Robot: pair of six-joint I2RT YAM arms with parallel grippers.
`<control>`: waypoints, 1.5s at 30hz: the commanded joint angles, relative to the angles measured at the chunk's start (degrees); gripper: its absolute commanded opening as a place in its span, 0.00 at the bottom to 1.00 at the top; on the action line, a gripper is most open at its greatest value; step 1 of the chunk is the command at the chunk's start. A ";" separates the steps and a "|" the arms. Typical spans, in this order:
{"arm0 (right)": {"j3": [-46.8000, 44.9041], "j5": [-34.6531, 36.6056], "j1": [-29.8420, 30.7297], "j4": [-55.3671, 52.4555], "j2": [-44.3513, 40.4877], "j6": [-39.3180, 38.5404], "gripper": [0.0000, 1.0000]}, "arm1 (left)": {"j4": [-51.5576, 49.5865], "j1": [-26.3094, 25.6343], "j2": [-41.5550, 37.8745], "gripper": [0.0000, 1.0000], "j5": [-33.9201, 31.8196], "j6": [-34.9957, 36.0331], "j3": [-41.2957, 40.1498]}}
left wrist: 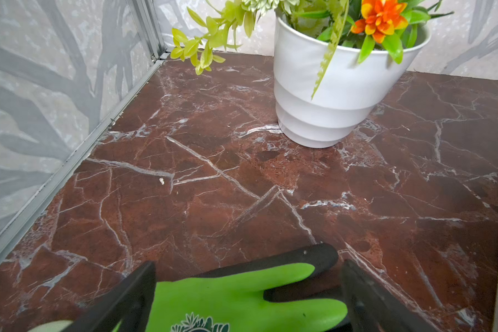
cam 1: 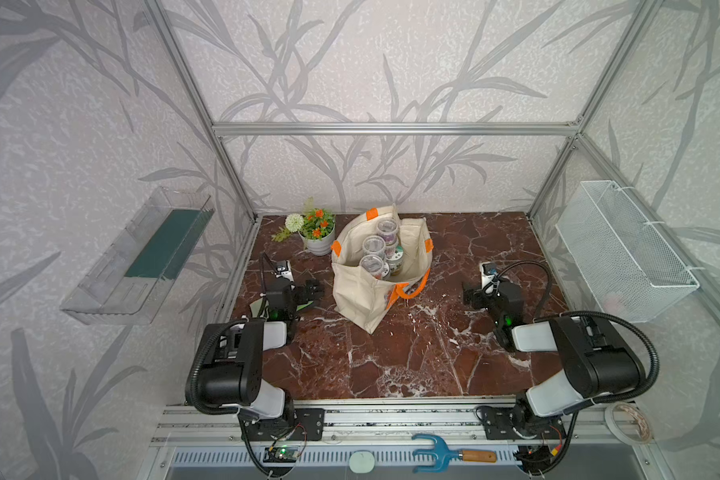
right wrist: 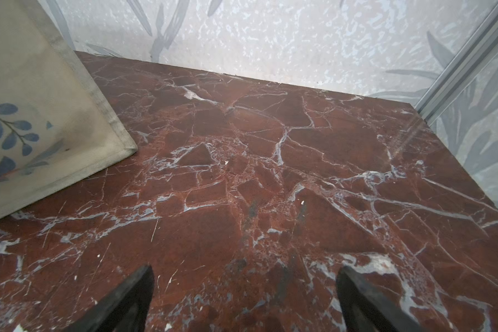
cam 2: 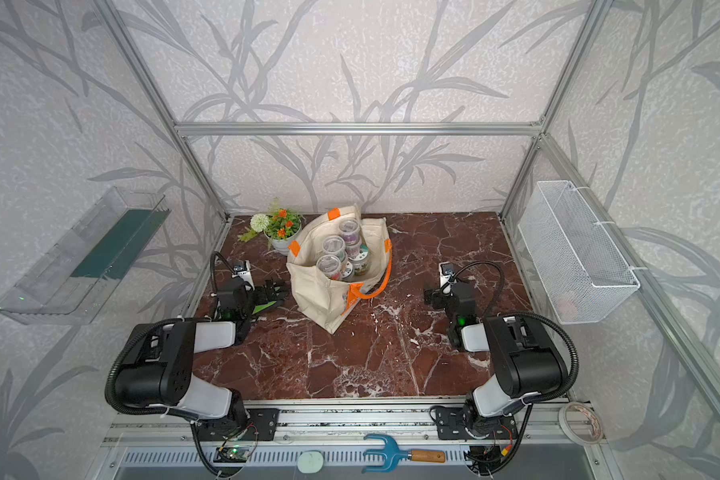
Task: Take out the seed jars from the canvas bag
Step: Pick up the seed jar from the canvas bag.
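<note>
Top views show the seed jars (cam 1: pixel 373 246) stacked in the canvas bag (cam 1: pixel 358 299), twelve o'clock of the table (cam 1: pixel 391 365) centre. Likely light, rigid, slick: pinch a top jar's sidewall. Left gripper (cam 1: pixel 316 287) and right gripper (cam 1: pixel 467 296) gape empty, flanking it.

Soft even light, warped edges

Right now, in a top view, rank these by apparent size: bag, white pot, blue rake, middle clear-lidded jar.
1. bag
2. rake, though it is probably nearer the camera, so its place above the pot is unsure
3. pot
4. jar
</note>
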 commanded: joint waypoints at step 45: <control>10.46 -5.94 0.67 -15.04 -23.44 29.54 0.99 | -40.00 -0.55 -30.19 0.96 -9.40 -32.13 16.13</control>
